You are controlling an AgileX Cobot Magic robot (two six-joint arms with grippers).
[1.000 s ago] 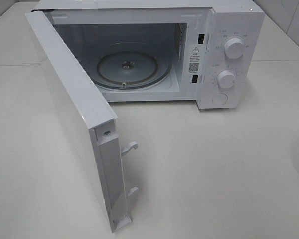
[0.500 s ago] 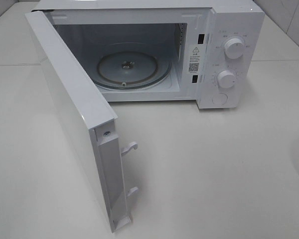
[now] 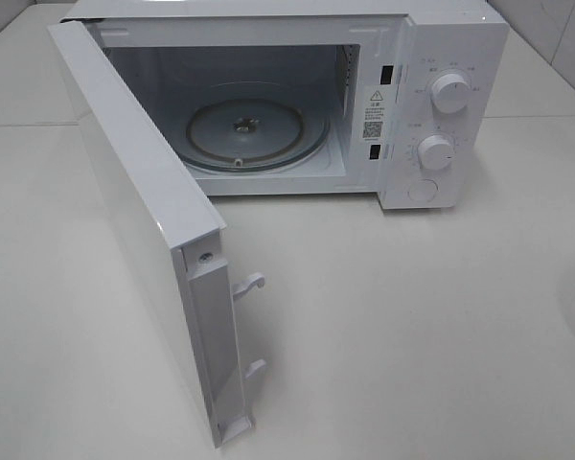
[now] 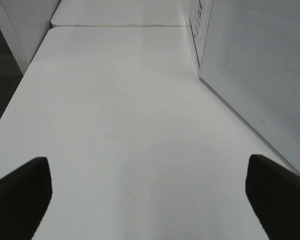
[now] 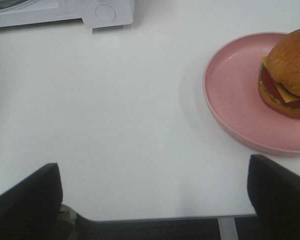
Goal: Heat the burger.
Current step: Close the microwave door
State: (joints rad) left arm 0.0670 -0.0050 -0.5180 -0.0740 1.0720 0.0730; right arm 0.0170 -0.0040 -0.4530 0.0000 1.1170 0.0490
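Observation:
The burger [image 5: 289,70], with a brown domed bun, rests on a round pink plate [image 5: 235,90] in the right wrist view, partly cut off by the frame edge. My right gripper [image 5: 152,200] hangs open and empty over the white table, short of the plate and to one side of it. Over bare table, my left gripper [image 4: 150,200] is open and empty, alongside the outer face of the microwave door [image 4: 260,75]. The white microwave [image 3: 441,96] stands with its door [image 3: 144,211] swung wide open and its glass turntable [image 3: 254,134] bare. Neither gripper nor the burger shows in the exterior high view.
The open door juts out toward the front left of the table, with two latch hooks [image 3: 249,285] on its free edge. Two knobs [image 3: 448,92] sit on the control panel. The table's edge [image 5: 155,218] runs just below the right gripper's fingers.

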